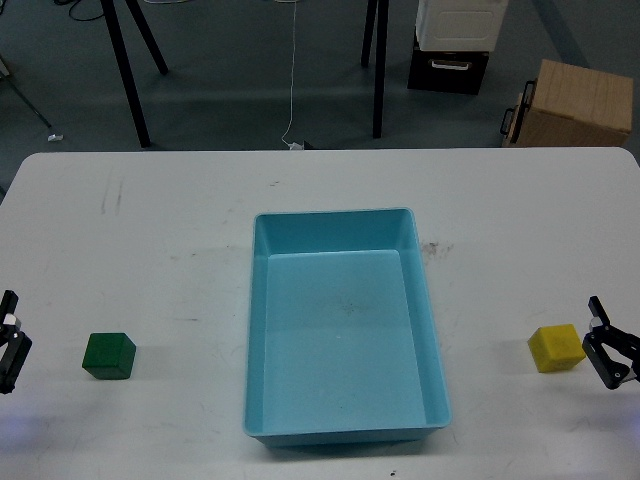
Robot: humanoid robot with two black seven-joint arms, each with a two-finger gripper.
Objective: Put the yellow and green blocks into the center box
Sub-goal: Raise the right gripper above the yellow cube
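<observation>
Light-blue tray (345,340) at table centre, empty. Green block (108,355) left of tray, yellow block (556,347) right, both outside. Right gripper (612,352) spread open beside yellow; left gripper (8,345) at edge, finger state unclear. Neither placed.

Tray (345,335) sits mid-tabletop (180,220), long axis running front to back. One block (108,356) on the tabletop well left of it, other block (556,348) well right of it. Left claw (8,345) near the left block; right claw (612,352) just beside the right block.
</observation>
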